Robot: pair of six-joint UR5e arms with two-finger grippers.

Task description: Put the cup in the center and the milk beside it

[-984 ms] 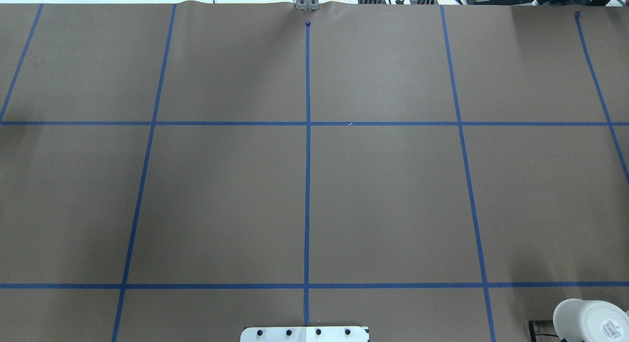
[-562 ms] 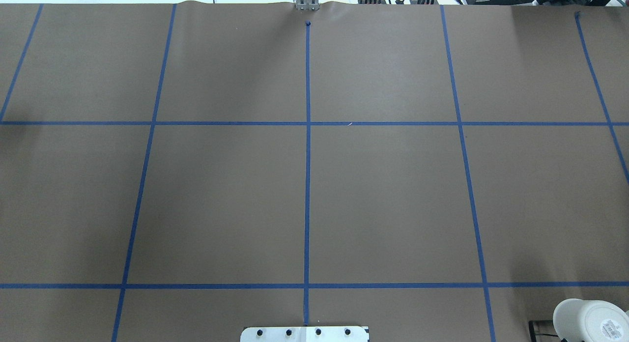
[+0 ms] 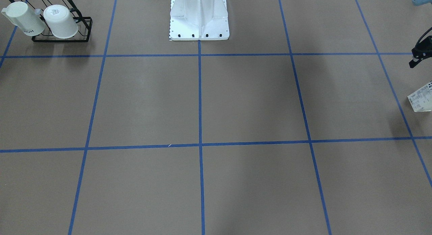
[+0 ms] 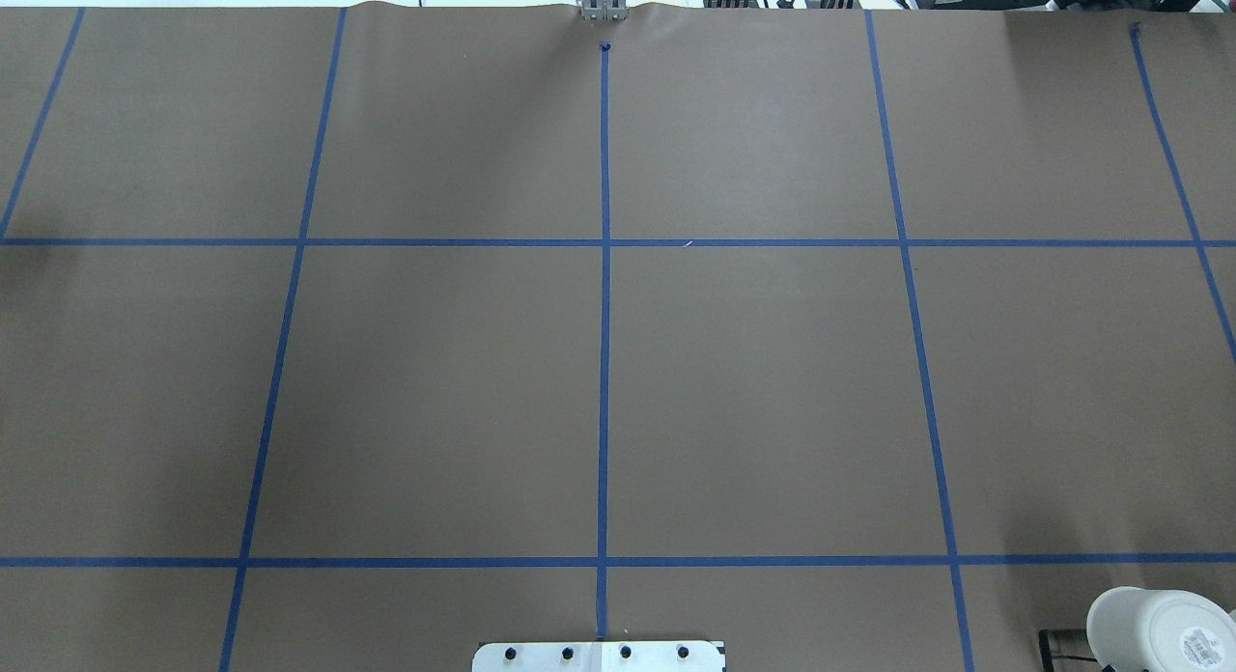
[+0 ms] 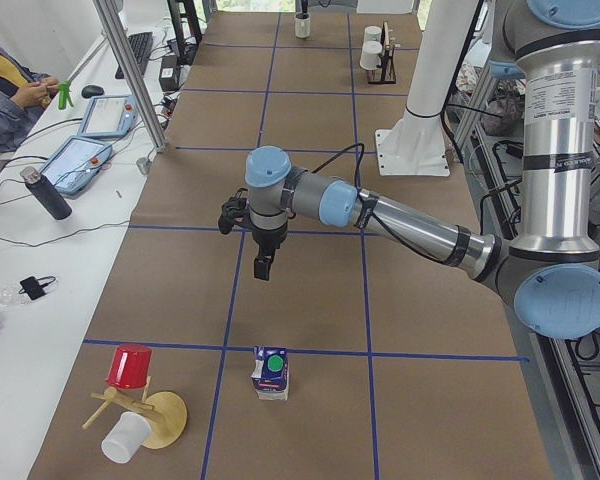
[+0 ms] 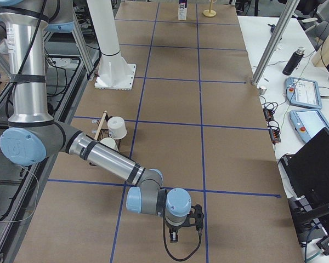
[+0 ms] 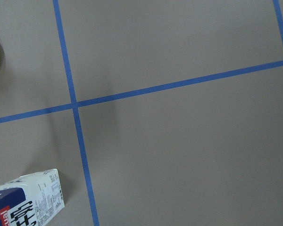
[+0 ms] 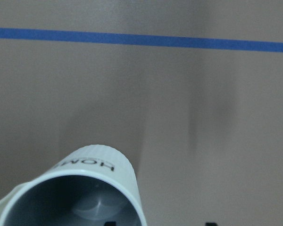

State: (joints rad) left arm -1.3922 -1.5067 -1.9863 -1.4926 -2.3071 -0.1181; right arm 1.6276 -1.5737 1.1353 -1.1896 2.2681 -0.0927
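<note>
The cup [image 8: 96,162], a white mug with "HOME" lettering and a dark grey inside, fills the lower left of the right wrist view, right below my right gripper [image 8: 158,223]. The gripper's tips are spread apart, so it is open. It hangs low at the table's right end [image 6: 174,236]. The milk [image 5: 270,372] stands upright at the left end, cut off at the edge of the front view [image 3: 421,100] and the left wrist view [image 7: 26,202]. My left gripper [image 5: 263,265] hangs above the table, apart from the milk. I cannot tell its state. The center [image 4: 605,242] is bare.
A black rack [image 3: 60,37] holds two more white mugs [image 3: 60,22] near the white base plate [image 3: 199,34]. A wooden stand [image 5: 145,415] with a red cup [image 5: 130,366] and a white cup stands beside the milk. Operators' devices lie along the far side.
</note>
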